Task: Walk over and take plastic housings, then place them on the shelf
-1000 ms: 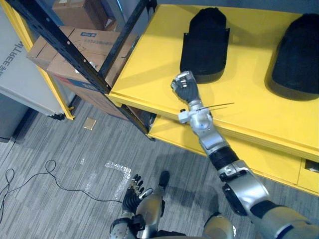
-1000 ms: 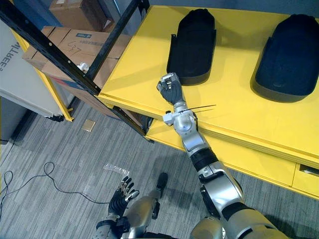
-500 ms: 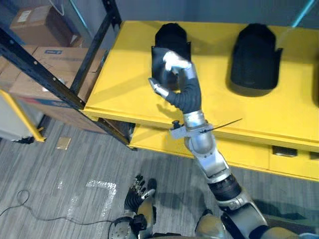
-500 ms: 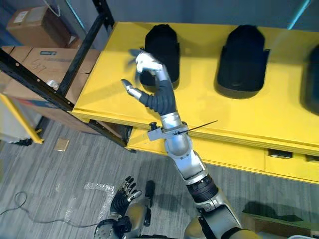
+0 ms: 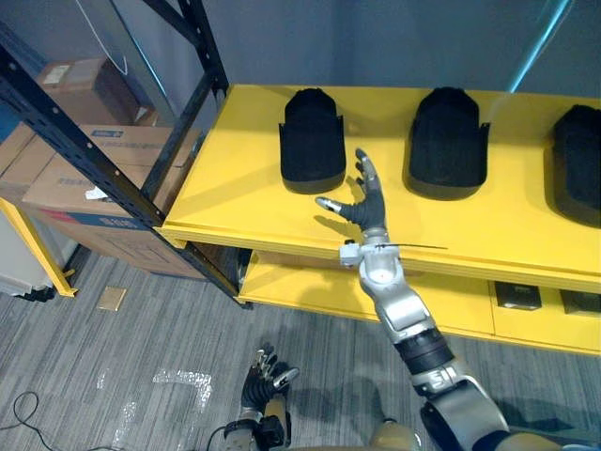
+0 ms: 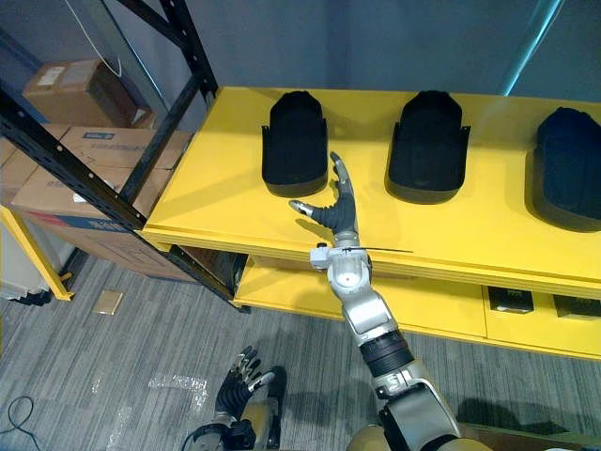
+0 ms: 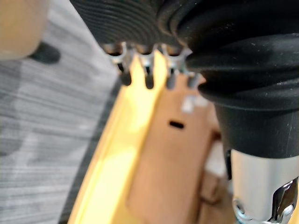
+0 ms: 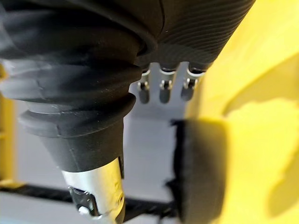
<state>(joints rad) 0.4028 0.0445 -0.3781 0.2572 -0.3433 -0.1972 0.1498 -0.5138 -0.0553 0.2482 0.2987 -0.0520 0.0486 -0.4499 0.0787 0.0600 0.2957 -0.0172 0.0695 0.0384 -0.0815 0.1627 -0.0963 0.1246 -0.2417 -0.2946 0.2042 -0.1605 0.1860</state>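
Three black plastic housings stand in a row on the yellow shelf: a left housing, a middle housing and a right housing. My right hand hovers over the shelf's front part, between the left and middle housings. It is open with straight fingers, touches neither housing and holds nothing. In the right wrist view its fingers point past a black housing. My left hand hangs low over the floor, open and empty.
Black rack uprights cross the upper left. Cardboard boxes are stacked behind them at the left. A lower yellow shelf juts out under the top one. Grey carpet lies in front.
The camera has moved, bringing all three housings into view. My right hand has gone from a fist beside the left housing to straight fingers and now stands apart from it.
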